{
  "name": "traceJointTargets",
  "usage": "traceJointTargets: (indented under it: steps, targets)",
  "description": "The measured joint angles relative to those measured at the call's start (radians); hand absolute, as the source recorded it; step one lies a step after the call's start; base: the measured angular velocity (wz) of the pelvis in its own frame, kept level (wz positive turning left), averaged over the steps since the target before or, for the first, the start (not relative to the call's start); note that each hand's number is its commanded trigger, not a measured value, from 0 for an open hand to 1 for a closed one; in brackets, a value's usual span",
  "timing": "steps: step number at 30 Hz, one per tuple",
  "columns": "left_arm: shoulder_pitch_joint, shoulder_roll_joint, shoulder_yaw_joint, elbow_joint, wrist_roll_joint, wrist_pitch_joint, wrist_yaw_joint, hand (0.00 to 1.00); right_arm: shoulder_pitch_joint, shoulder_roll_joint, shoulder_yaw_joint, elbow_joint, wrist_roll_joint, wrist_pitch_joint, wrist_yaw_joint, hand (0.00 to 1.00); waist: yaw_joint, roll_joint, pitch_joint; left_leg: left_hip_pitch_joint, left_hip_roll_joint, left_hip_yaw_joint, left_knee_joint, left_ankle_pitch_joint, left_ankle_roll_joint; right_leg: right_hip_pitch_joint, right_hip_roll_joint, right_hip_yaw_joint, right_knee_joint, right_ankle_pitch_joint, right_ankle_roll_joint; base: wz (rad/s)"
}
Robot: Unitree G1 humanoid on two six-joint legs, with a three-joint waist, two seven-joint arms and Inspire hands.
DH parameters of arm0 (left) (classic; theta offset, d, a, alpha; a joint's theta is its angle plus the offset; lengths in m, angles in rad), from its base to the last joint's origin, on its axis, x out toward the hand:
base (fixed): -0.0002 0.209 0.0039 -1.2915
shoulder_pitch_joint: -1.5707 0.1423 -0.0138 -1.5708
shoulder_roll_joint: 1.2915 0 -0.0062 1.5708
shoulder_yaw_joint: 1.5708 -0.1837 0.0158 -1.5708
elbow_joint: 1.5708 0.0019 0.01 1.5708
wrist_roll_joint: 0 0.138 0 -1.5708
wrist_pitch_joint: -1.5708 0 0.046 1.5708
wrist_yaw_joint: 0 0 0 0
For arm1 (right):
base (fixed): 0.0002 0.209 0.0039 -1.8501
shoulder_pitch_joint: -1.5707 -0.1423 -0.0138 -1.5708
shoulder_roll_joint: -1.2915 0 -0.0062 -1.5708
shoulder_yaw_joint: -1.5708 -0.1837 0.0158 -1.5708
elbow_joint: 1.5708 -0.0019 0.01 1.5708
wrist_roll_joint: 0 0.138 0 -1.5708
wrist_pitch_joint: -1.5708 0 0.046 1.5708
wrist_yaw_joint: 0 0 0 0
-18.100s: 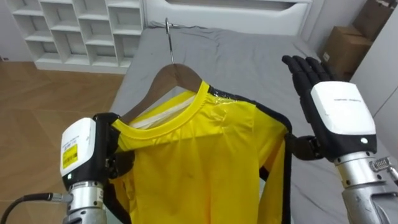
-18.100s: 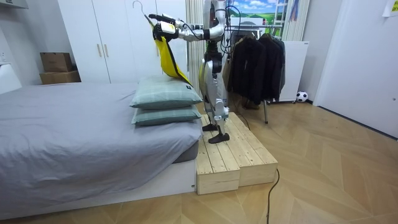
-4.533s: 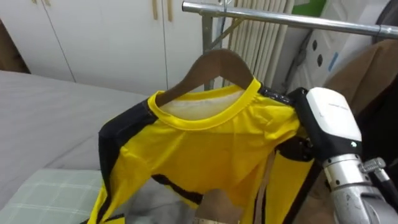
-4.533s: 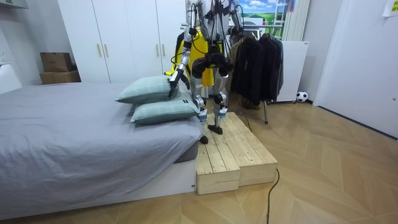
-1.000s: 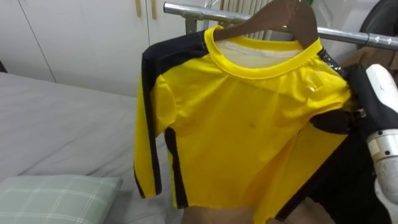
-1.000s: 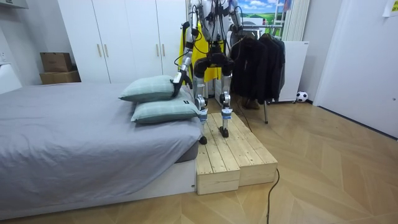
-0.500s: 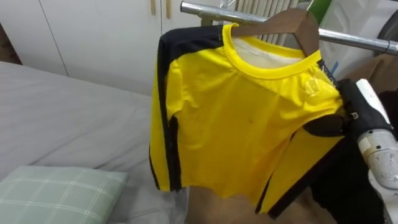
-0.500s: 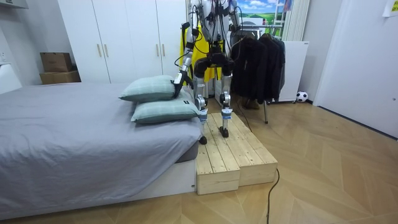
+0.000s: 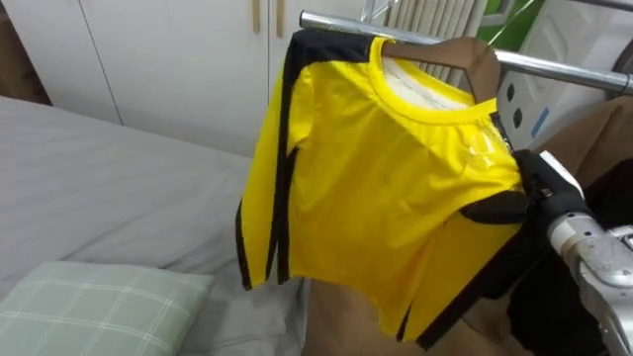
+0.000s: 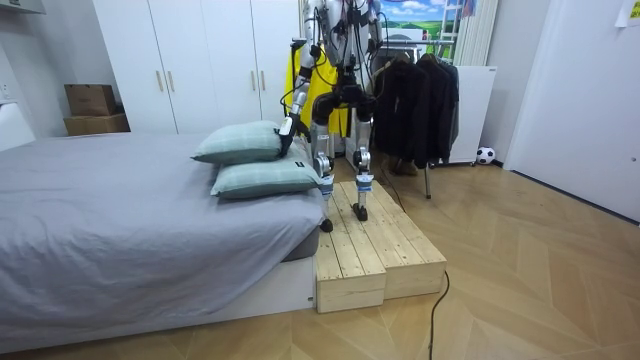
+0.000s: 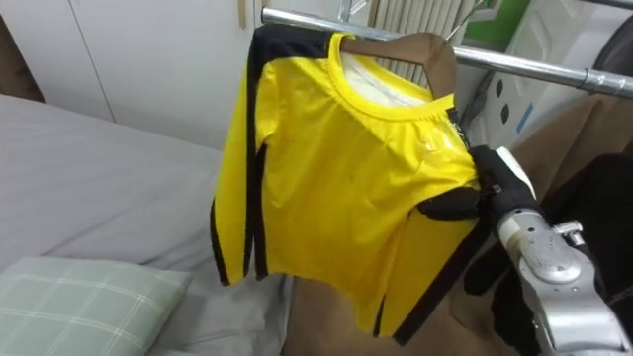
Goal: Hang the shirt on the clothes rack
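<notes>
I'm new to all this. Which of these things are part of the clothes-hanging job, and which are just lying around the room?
Part of the job: yellow shirt on its wooden hanger; metal rail; right hand, fingers gripping the shirt's shoulder.

Just lying about: checked pillow, grey bed, dark coats, cardboard boxes, ball, wooden platform under the robot.

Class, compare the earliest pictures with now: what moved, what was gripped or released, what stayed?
The robot turned from the bed to the clothes rail, bringing the yellow shirt on its wooden hanger up to it. The left hand let go and hangs by the pillows; the right hand, open before, now grips the shirt's shoulder. It still stands on the wooden platform; the dark coats hang as before.
</notes>
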Motion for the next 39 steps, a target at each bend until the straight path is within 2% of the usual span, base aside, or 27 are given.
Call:
traceJointTargets:
  steps: [6,9,16,19,25,31,39]
  targets:
    - [0.000,0.000,-0.001,-0.001,0.000,0.000,0.000,0.00,-0.001,-0.009,0.007,0.071,0.001,-0.001,0.030,1.00,0.000,0.005,-0.0034,0.003,-0.001,-0.008,0.000,0.000,0.000,0.010,-0.002,-0.011,-0.007,0.000,0.000,0.03]
    - [0.000,0.000,-0.009,-0.001,0.000,0.000,-0.002,0.00,-0.006,-0.025,0.031,0.119,0.001,-0.003,0.045,1.00,0.000,0.009,-0.0058,0.005,-0.002,-0.014,0.000,0.000,0.000,0.013,-0.003,-0.012,-0.007,0.000,0.000,0.04]
    - [0.000,0.000,-0.018,-0.001,0.021,-0.001,-0.014,0.00,-0.012,-0.056,0.049,0.190,-0.001,-0.003,0.086,1.00,0.014,0.010,-0.0059,0.009,-0.011,-0.034,-0.002,0.003,0.004,0.007,-0.009,-0.008,0.005,-0.002,0.004,-0.03]
    - [0.000,0.001,-0.019,-0.002,0.021,-0.013,-0.023,0.00,-0.041,-0.066,0.050,0.250,0.000,-0.003,0.092,1.00,0.023,0.011,-0.0052,0.018,-0.012,-0.038,-0.002,0.004,0.006,0.017,-0.009,-0.009,0.006,-0.002,0.004,0.02]
    - [0.001,0.002,-0.019,-0.007,0.021,-0.022,-0.026,0.00,-0.052,-0.069,0.050,0.262,0.005,-0.003,0.126,1.00,0.024,0.015,-0.0051,0.020,-0.012,-0.040,-0.007,0.007,0.003,0.020,-0.008,-0.011,0.008,-0.003,0.003,0.02]
    - [0.000,0.002,-0.019,-0.007,0.021,-0.022,-0.026,0.00,-0.053,-0.069,0.050,0.300,0.004,-0.023,0.125,1.00,0.029,0.016,-0.0049,0.020,-0.012,-0.041,-0.008,0.007,0.003,0.021,-0.008,-0.012,0.006,-0.004,0.004,0.00]
    - [0.000,0.002,-0.020,-0.007,0.021,-0.022,-0.029,0.00,-0.053,-0.069,0.049,0.306,0.005,-0.024,0.125,1.00,0.028,0.018,-0.0035,0.023,-0.013,-0.050,-0.009,0.007,0.003,0.027,-0.008,-0.012,0.000,-0.004,0.005,0.00]
